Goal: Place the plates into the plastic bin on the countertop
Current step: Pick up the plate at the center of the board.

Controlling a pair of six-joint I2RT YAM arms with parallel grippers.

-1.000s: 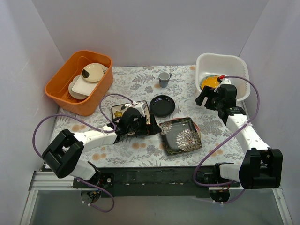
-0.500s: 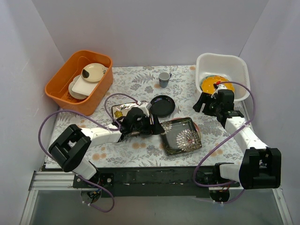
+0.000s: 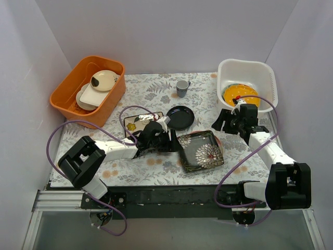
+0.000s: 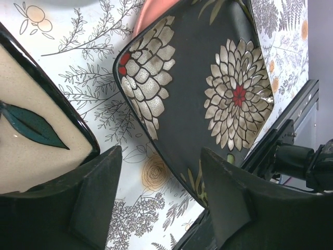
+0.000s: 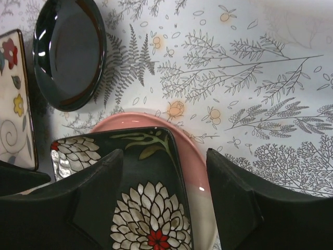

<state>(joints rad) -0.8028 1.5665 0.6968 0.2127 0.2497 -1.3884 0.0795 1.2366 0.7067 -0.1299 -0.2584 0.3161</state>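
The white plastic bin [image 3: 260, 73] stands at the back right with the yellow scalloped plate [image 3: 240, 94] lying in it. The black square plate with white flowers [image 3: 200, 151] rests on the pink plate [image 3: 221, 148] on the countertop [image 3: 208, 99]. The cream square plate [image 3: 138, 123] and the small black plate [image 3: 180, 117] lie to its left. My left gripper [image 3: 169, 140] is open and empty between the cream plate [image 4: 31, 140] and the black square plate [image 4: 208, 88]. My right gripper [image 3: 225, 121] is open and empty, above the pink plate [image 5: 205, 172] and the black square plate [image 5: 140, 203].
An orange tub [image 3: 66, 99] at the back left holds cream dishes. A small grey-blue cup [image 3: 182, 87] stands at the back middle. The small black plate [image 5: 70, 52] and the cream plate's edge [image 5: 13, 99] show in the right wrist view. White walls enclose the cloth.
My left gripper has moved right, from over the cream plate towards the black square plate. My right gripper has drawn back from the bin towards the pink plate; the yellow plate lies mostly uncovered in the bin.
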